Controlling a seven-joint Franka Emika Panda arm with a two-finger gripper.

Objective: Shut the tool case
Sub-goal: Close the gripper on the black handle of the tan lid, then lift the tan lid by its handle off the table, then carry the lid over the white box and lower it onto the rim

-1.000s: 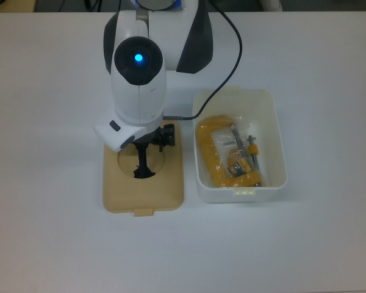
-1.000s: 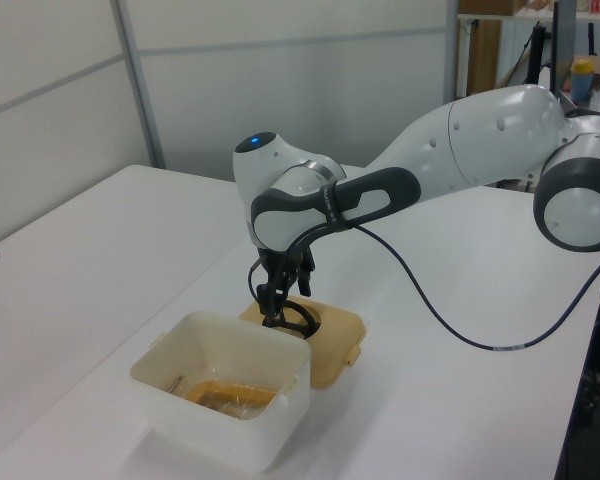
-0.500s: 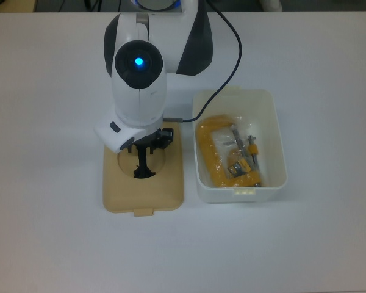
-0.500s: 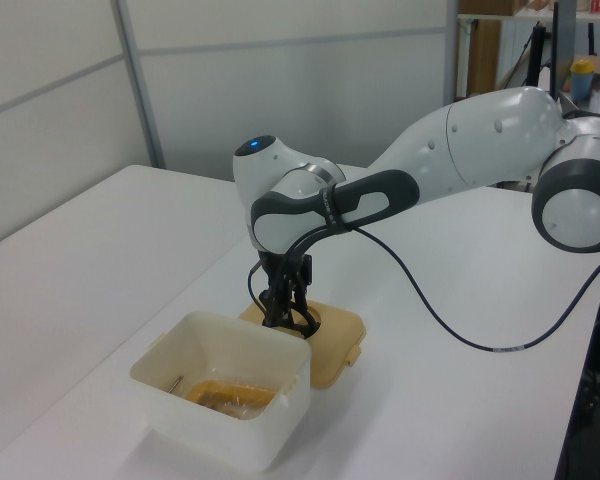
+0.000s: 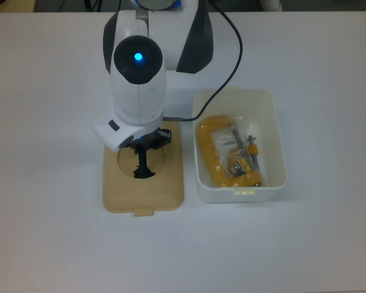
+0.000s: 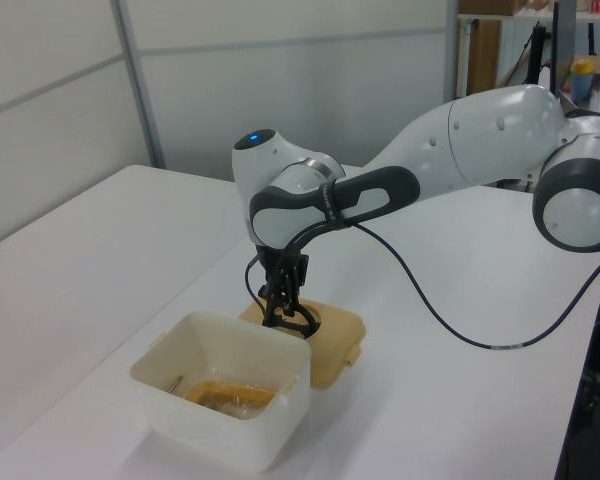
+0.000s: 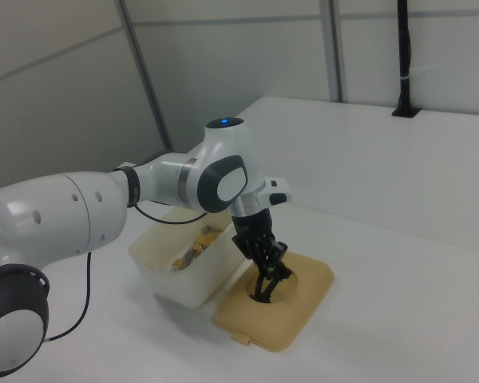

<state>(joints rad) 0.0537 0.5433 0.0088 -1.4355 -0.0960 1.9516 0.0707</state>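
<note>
A plain white desk (image 5: 55, 244) fills the scene, with pale panelled walls behind it in the left view and the right view; on it the tool case (image 5: 274, 143), a white plastic box, sits open on the top view's right, holding a yellow clamp-like tool in a clear bag (image 5: 229, 155); just beside it on the top view's left, lying flat and apart from the box, is its tan lid (image 5: 143, 195), with a round recess and a black handle (image 5: 143, 165) standing in that recess.

The gripper (image 7: 265, 267) hangs straight down over the recess; its fingers (image 6: 283, 300) look drawn close around the upper part of the handle, though whether they truly pinch it cannot be told, since dark fingers and dark handle merge.

As to handling, I would judge the lid to be light, stiff moulded plastic, unlikely to bend or break; its flat faces are smooth and offer little to pinch, so the handle is the sensible place to take hold; a hold at the middle of the handle should keep the lid level when lifted, whereas one toward an end may let it swing and tilt; the box looks light too, and may slide if the lid is pressed on off-centre; the latch tabs (image 5: 244, 190) at its rim will want the lid squarely lined up.
</note>
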